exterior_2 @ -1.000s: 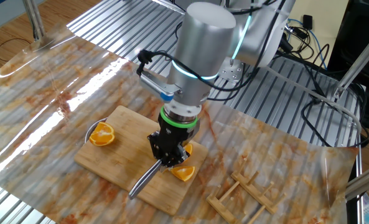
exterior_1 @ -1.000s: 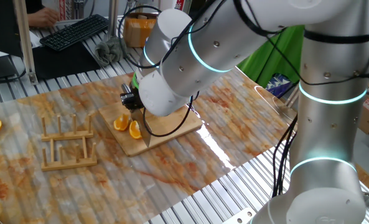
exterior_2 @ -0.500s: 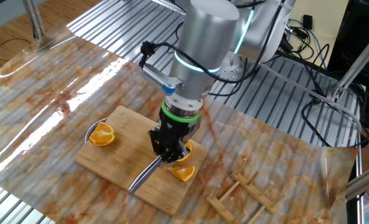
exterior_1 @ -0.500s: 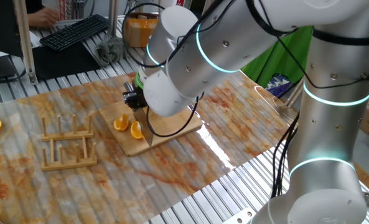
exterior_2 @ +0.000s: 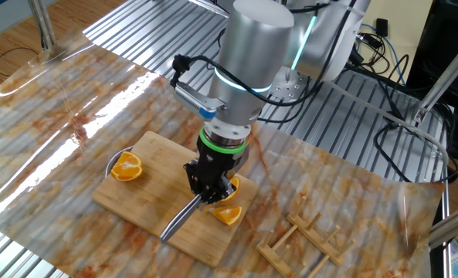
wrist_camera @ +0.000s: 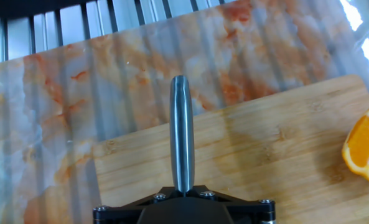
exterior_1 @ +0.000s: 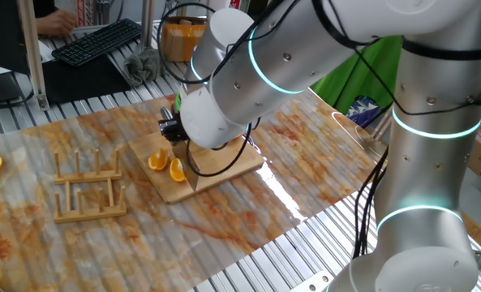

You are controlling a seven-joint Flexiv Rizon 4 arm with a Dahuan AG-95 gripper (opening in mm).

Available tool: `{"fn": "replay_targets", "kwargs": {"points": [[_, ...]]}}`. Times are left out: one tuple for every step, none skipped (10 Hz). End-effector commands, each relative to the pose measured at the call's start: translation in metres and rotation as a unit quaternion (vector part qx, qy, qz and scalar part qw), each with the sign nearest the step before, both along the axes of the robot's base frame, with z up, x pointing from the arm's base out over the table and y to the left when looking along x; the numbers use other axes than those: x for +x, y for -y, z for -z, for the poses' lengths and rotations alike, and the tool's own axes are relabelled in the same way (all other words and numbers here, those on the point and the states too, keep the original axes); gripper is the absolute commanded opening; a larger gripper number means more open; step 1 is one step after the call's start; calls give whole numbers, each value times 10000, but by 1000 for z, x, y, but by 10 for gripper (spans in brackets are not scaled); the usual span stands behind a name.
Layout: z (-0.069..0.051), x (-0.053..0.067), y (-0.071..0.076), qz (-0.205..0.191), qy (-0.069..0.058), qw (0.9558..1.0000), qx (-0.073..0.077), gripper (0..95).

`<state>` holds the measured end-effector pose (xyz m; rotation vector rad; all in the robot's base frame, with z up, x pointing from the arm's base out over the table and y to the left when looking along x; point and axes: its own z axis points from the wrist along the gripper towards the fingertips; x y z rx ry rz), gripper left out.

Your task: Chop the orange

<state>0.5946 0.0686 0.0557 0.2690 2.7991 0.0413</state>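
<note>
End effector (exterior_2: 208, 193) is clamped tight on a knife (exterior_2: 178, 218), over the wooden board (exterior_2: 147, 189) mid-counter (exterior_2: 51, 154). The orange (exterior_2: 228, 214) lies in wedges at the board's near edge, so it looks mostly chopped, maybe one cut left.

You had the gripper (exterior_2: 210, 191) low over the wooden board (exterior_2: 147, 189), its jaws shut on a knife (exterior_2: 178, 219) that slanted down across the board. Orange pieces (exterior_2: 228, 214) lay just beside it. Another orange half (exterior_2: 126, 167) sat at the board's far edge. A wooden rack (exterior_2: 300, 245) lay on the worktop (exterior_2: 51, 108).
</note>
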Motion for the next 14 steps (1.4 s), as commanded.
{"fn": "replay_targets", "kwargs": {"points": [[-3,-3,-1,-5,-25,10000,-1,0],[-4,-4,-1,3,-45,10000,2,0],[-5,-5,-2,3,-57,10000,1,0],[-6,-8,-4,22,-69,10000,7,0],[-7,-9,-5,28,-71,10000,7,0],[-8,-12,-7,33,-102,9999,2,0],[-9,-13,-8,27,-117,9999,-1,0],[-9,-14,-8,7,-145,9999,-5,0],[-9,-15,-8,-8,-162,9999,-18,0],[-8,-17,-8,-6,-155,9999,-17,0],[-8,-19,-7,-7,-160,9999,-12,0],[-8,-20,-7,-9,-168,9999,-12,0],[-7,-21,-7,-4,-164,9999,-9,0],[-7,-22,-8,-3,-173,9999,-5,0]]}}
